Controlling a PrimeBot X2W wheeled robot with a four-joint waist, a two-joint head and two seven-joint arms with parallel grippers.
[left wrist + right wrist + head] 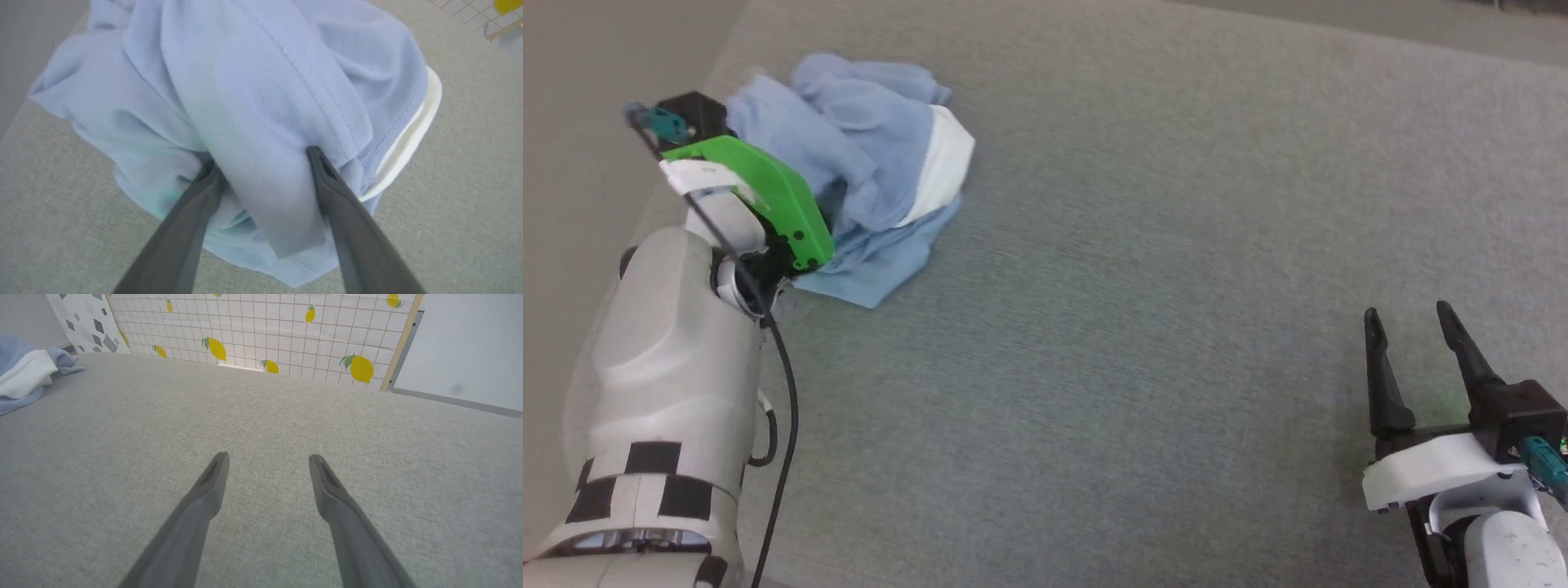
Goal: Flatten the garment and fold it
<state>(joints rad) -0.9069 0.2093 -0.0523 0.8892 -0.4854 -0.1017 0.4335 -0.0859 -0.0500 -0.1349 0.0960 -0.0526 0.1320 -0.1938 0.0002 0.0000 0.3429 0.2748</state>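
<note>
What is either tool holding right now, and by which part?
Nothing is held. The left tool is open, its fingers straddling a raised fold of the crumpled garment without pinching it. The right tool is open over the grey surface.

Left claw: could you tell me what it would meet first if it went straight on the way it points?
The garment: a blue fold sits right ahead, within the open left claw.

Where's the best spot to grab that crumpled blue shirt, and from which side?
Grip the raised, seamed fold atop the shirt, coming from its left side, where the open left hand straddles it. That fold stands proud of the heap, so fingers can close across it; the lower edges lie flat on the grey surface, harder to pinch.
</note>
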